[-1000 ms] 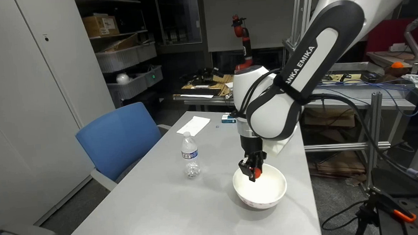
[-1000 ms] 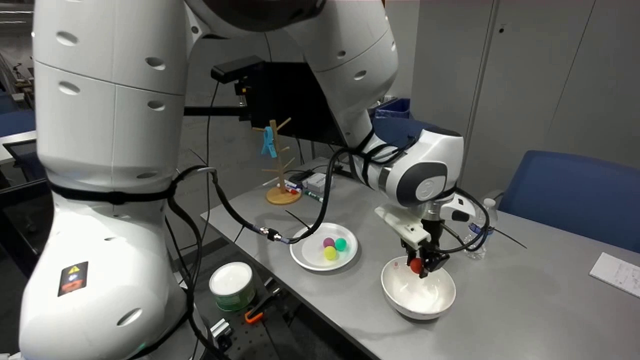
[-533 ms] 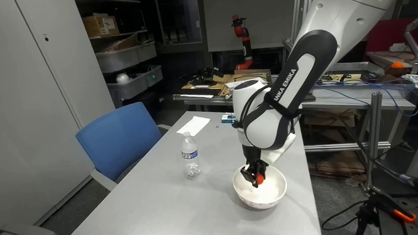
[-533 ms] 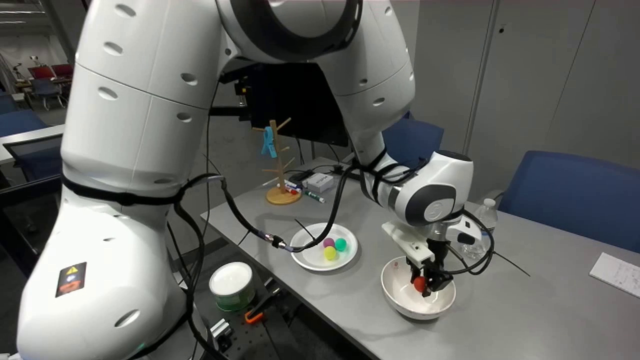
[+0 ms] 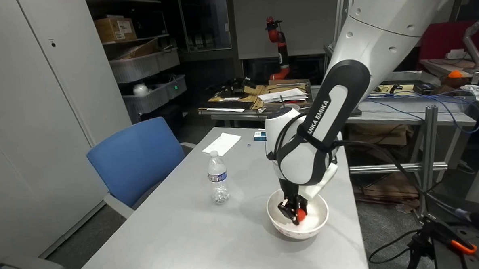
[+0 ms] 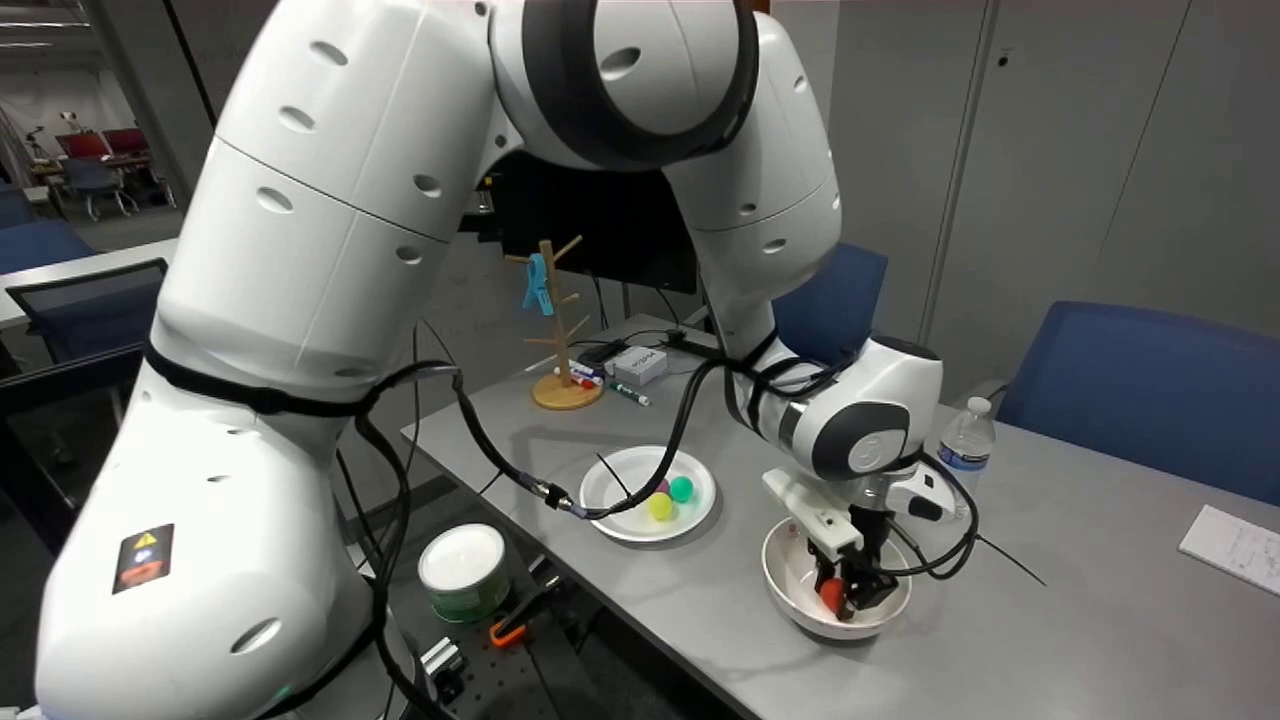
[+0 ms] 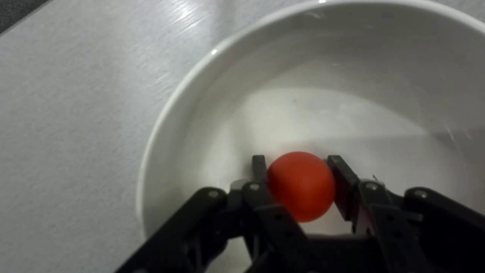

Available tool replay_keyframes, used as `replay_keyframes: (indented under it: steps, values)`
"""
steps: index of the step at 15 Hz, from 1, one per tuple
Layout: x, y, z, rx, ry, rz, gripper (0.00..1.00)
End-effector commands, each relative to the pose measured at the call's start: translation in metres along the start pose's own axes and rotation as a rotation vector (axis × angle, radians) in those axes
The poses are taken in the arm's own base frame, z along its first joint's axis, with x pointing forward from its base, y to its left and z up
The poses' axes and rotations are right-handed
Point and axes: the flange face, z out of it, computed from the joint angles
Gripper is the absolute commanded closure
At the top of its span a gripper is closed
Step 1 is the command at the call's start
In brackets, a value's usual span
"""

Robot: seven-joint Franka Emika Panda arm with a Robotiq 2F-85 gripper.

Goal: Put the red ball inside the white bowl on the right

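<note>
The red ball sits between the two fingers of my gripper, which is shut on it. The ball also shows in both exterior views. The white bowl stands upright on the table and surrounds the fingertips in the wrist view. In both exterior views my gripper points down inside the bowl, with the ball below the rim level. I cannot tell whether the ball touches the bowl's floor. The gripper hides part of the bowl's inside.
A clear water bottle stands beside the bowl. A white plate holds purple, green and yellow balls. A wooden peg stand, markers and a grey box are farther along. White paper lies near the table edge.
My gripper has moved down from the bowl's rim level into the bowl, with the red ball held in it throughout. The bowl has not moved.
</note>
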Motion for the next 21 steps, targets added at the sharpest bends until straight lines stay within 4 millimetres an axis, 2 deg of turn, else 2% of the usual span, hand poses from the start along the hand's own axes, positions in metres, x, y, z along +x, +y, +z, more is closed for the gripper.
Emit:
replay_keyframes:
  steps: [1,2,3,5,8,11,16,21]
  values:
    - [0.009,-0.001,0.002,-0.011,-0.005,0.022,0.81]
    - [0.009,-0.001,0.002,-0.007,-0.006,0.028,0.81]
    - [0.010,-0.001,0.002,-0.006,-0.004,0.032,0.31]
    - [0.009,-0.002,0.002,-0.005,-0.004,0.038,0.24]
    - [0.006,-0.004,-0.003,0.000,0.004,0.029,0.02]
    - [0.001,-0.008,-0.016,-0.003,0.033,0.006,0.00]
    - [-0.013,-0.019,-0.059,-0.003,0.100,-0.031,0.00]
    - [-0.043,-0.034,-0.102,0.005,0.144,-0.087,0.00]
